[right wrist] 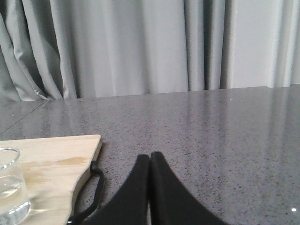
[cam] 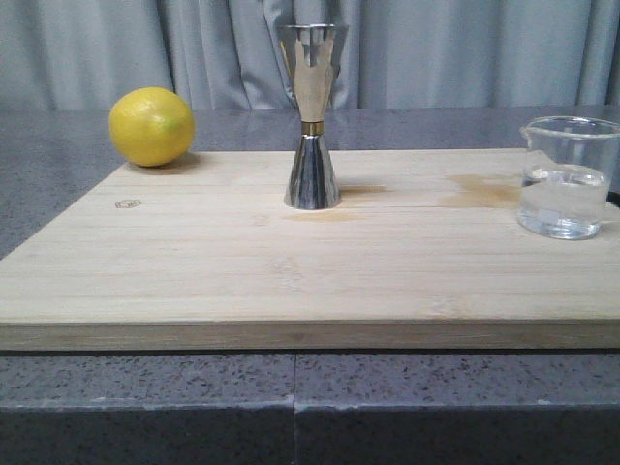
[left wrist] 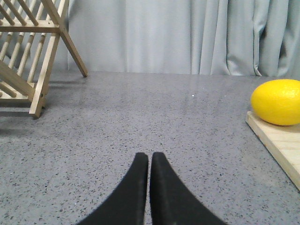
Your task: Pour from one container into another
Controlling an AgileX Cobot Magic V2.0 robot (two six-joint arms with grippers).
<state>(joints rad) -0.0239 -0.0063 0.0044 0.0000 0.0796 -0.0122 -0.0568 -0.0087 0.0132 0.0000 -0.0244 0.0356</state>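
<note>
A clear glass beaker [cam: 566, 178] with clear liquid in it stands upright at the right edge of the wooden board [cam: 194, 262]; part of it shows in the right wrist view [right wrist: 10, 187]. The steel jigger [cam: 311, 117] with a gold waist band stands upright at the board's middle back. My left gripper [left wrist: 149, 155] is shut and empty over the grey counter, left of the board. Beside the board's right end, off the board and apart from the beaker, my right gripper [right wrist: 150, 155] is shut on nothing. Neither gripper shows in the front view.
A yellow lemon [cam: 151, 126] [left wrist: 276, 101] sits on the board's far left corner. A wooden dish rack [left wrist: 28, 56] stands on the counter further left. A black loop [right wrist: 91, 192] hangs at the board's right end. Grey curtains close off the back.
</note>
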